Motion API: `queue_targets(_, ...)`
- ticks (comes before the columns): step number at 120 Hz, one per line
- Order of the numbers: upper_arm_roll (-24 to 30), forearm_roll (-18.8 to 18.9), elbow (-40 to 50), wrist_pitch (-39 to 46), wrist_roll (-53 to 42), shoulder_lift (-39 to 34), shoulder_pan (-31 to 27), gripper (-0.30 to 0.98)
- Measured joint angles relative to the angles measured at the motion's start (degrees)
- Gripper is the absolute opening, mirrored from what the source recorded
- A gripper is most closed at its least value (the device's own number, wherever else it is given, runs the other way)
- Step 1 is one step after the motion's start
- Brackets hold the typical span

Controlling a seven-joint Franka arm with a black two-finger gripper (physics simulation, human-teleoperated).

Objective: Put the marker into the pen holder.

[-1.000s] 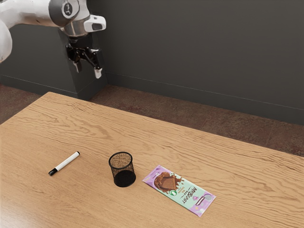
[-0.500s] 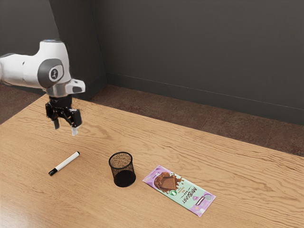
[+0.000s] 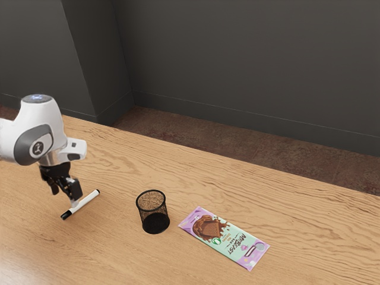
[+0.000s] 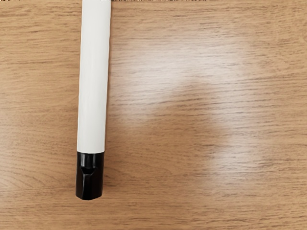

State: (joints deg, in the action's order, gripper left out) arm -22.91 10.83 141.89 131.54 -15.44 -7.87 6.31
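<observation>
The likeliest trouble is a fingertip coming down on top of the marker [image 3: 86, 202] instead of beside it: the wrist view shows the barrel off the middle of my hand, and in the exterior view the nearer tip overlaps it. Pressing there could roll the marker across the table [image 3: 285, 214] or tip up one end. A grip close to the black cap [image 3: 66, 214] would probably leave the long white barrel drooping, and it might then catch the mesh rim of the pen holder [image 3: 153, 210] on the way in. That holder looks light (empty wire mesh, by the look of it), so a knock could topple it or push it toward the wrapped chocolate bar [image 3: 225, 238].

The arm [image 3: 18, 139] reaches in from the exterior view's left, with the hand low and pointing down over the capped half of the marker. The gripper [image 3: 64, 197] has its two fingers parted, holding nothing. The marker lies flat on the table, well in from the far edge and on the side of the far corner near the arm; the holder stands upright between it and the bar, also well in from that edge.
</observation>
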Motion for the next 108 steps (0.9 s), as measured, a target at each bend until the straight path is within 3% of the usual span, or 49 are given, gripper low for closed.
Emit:
queue_targets(66,-1.1,-0.3,-0.1,1.8,-1.0,8.8,3.5,0.67)
queue_targets(108,-3.4,-0.2,1.7,5.6,-3.2,9.2,5.6,0.67)
